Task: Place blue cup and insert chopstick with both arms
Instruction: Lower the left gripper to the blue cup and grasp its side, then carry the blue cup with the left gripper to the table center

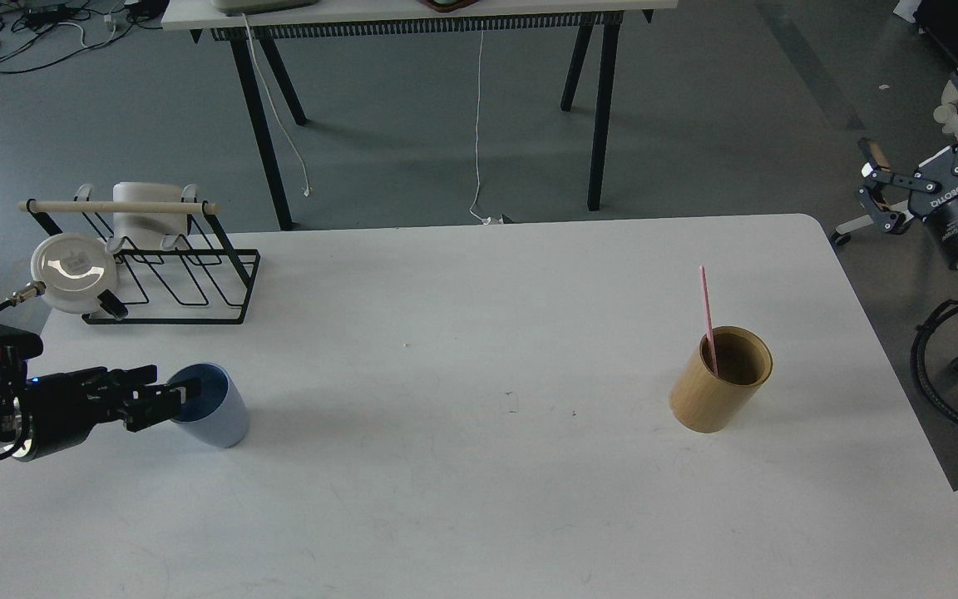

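Blue cup (217, 412): small, pale blue, no handle, matte. Stands on the white table (479, 499) near its left edge, upright, mouth turned up, darker blue inside. Left gripper (170, 398) at the rim, one finger reaching into the mouth, the other outside against the wall; whether the base sits flat cannot be told.

Chopstick (707, 320): one thin straight pink stick. Stands nearly upright in a tan cylinder holder (720, 380) on the right side of the table, lower end inside against the holder's left inner wall, upper half sticking out above the rim. Leans slightly left. Well apart from the cup.
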### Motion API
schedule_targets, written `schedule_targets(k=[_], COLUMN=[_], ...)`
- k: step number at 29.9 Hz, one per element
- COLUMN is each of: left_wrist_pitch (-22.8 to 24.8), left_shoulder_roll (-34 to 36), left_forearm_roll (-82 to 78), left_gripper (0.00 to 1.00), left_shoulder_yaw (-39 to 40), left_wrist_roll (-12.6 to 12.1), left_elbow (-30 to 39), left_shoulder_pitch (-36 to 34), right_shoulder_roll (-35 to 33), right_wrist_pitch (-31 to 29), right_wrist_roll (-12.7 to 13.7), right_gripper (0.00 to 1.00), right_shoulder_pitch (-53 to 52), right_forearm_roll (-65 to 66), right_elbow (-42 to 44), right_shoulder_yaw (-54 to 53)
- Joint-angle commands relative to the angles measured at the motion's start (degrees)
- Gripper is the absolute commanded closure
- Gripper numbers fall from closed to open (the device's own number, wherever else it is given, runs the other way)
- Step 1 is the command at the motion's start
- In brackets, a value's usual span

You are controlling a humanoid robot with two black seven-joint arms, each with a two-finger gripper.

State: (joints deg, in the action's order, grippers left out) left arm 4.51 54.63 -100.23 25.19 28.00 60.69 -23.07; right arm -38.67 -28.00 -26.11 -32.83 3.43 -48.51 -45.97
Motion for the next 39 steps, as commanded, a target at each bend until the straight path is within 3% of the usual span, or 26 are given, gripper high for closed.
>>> schedule_targets(k=[1,7,19,25,27,35,39], left_wrist_pitch=[0.0,0.1,-0.1,-2.1,-2.7,-3.6,-3.4], left_shoulder_roll=[-0.1,0.0,0.0,-0.1,0.0,0.2,0.2], left_forearm_roll=[-1.3,-2.8,-3.0,-5.1,-5.1,-5.0,-5.1], left_gripper=[0.31,0.39,0.64,0.91,0.96,1.00,1.00], left_shoulder_yaw=[-0.1,-0.1,-0.1,0.0,0.0,0.4,0.6], left_wrist_roll=[0.0,0.0,0.0,0.0,0.0,0.0,0.0], left_elbow=[0.0,-0.1,-0.1,-0.1,-0.1,1.2,5.0], left_shoulder_pitch=[0.0,0.0,0.0,0.0,0.0,-0.5,-1.5], right_shoulder_roll=[0.0,0.0,0.0,0.0,0.0,0.1,0.1], right_wrist_pitch=[0.0,0.0,0.0,0.0,0.0,0.0,0.0], right_wrist_roll=[0.0,0.0,0.0,0.0,0.0,0.0,0.0], right_gripper=[0.01,0.01,0.01,0.01,0.01,0.01,0.01], right_shoulder_pitch=[0.1,0.1,0.8,0.8,0.8,0.8,0.7], right_forearm_roll=[0.0,0.0,0.0,0.0,-0.1,-0.3,-0.4], right_elbow=[0.0,0.0,0.0,0.0,0.1,0.3,2.6], right_shoulder_yaw=[0.0,0.0,0.0,-0.1,-0.1,-1.0,-2.1])
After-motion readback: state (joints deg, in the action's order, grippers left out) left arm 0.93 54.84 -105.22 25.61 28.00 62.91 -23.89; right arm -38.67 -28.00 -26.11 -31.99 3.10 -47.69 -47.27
